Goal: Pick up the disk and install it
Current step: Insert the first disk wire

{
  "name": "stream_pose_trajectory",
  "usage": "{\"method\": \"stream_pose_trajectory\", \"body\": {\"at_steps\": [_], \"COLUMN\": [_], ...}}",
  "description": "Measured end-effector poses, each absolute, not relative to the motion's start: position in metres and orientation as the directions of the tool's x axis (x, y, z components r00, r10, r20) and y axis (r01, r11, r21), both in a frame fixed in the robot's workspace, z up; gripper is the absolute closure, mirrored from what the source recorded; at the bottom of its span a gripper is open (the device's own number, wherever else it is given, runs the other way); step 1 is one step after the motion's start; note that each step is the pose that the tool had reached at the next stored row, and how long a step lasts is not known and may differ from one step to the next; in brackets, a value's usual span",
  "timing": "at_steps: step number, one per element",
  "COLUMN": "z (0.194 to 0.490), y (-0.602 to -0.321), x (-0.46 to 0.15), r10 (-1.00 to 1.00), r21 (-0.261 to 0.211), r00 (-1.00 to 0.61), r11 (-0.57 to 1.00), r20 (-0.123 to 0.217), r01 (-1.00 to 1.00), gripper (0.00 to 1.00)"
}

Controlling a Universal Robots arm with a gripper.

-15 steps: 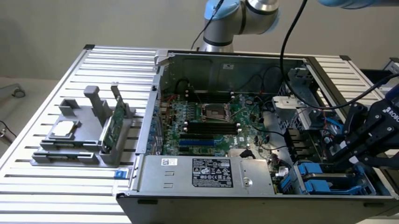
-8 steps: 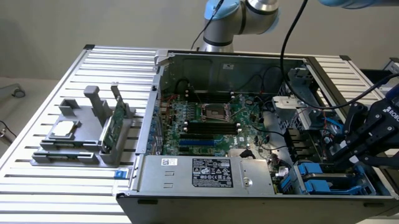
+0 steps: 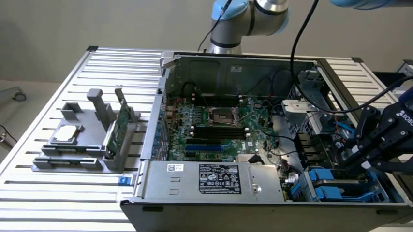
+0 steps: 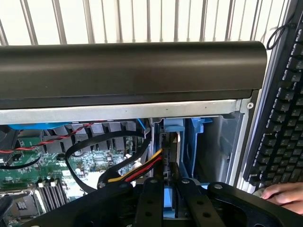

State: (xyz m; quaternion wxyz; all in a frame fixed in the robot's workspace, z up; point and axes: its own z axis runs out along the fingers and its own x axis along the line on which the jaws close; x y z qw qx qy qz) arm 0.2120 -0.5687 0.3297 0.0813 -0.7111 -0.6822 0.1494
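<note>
The claw [image 3: 361, 166] is down in a tight corner of the open computer case [image 3: 226, 63], at the exterior view's right. Blue drive holders [image 3: 326, 181] sit just beside it, and black cables [image 3: 303, 48] hang over that side. In the wrist view, red and yellow wires [image 4: 137, 172] crowd close to the claw — and a blue frame [image 4: 173, 127] stands right ahead. The middle, over the green board [image 3: 213, 128], is more open. The slatted tabletop [image 3: 71, 193] has bare room near the grey rack [image 3: 84, 145].
</note>
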Motion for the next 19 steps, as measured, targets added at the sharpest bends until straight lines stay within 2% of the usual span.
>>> {"method": "stream_pose_trajectory", "body": {"at_steps": [19], "z": [0.3269], "y": [-0.5680], "x": [0.2147], "r10": [0.994], "r21": [-0.328], "r00": [0.025], "r11": [-0.057], "r20": [-0.102], "r01": [0.943], "gripper": [0.83]}}
